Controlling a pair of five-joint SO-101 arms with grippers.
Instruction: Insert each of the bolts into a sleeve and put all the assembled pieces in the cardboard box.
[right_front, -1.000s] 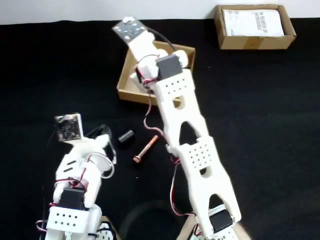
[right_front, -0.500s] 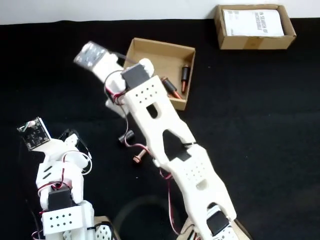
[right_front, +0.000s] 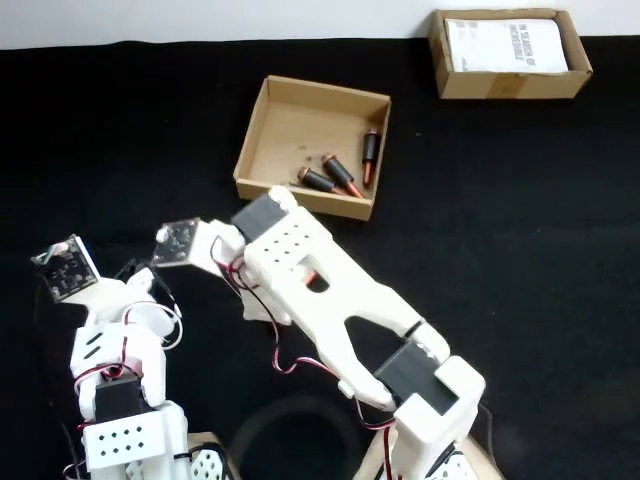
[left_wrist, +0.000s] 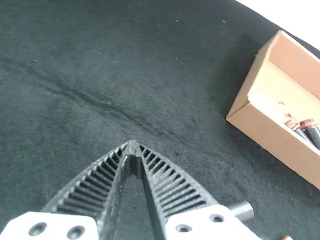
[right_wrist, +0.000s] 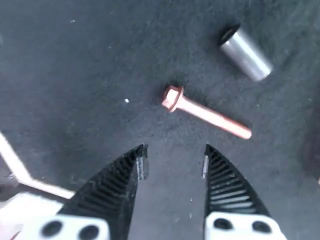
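The cardboard box (right_front: 262, 150) holds three bolt-in-sleeve pieces (right_front: 342, 175). In the right wrist view a loose copper bolt (right_wrist: 205, 112) lies on the black mat just ahead of my open right gripper (right_wrist: 172, 160), with a grey sleeve (right_wrist: 246, 53) a little beyond it. Nothing is between the fingers. From above, the right arm (right_front: 300, 265) covers that spot and only a bit of the bolt (right_front: 310, 277) shows through it. My left gripper (left_wrist: 132, 149) is shut and empty over bare mat, with the box (left_wrist: 270, 117) and the sleeve (left_wrist: 241, 210) off to one side.
A second cardboard box (right_front: 508, 82) with a printed sheet stands at the back right. The left arm (right_front: 115, 345) sits at the front left, close beside the right arm's wrist. Black mat lies open on the right half.
The right arm has swung back from over the cardboard box and come down over the loose bolt and sleeve. The left arm shifted left a second ago and has kept still since.
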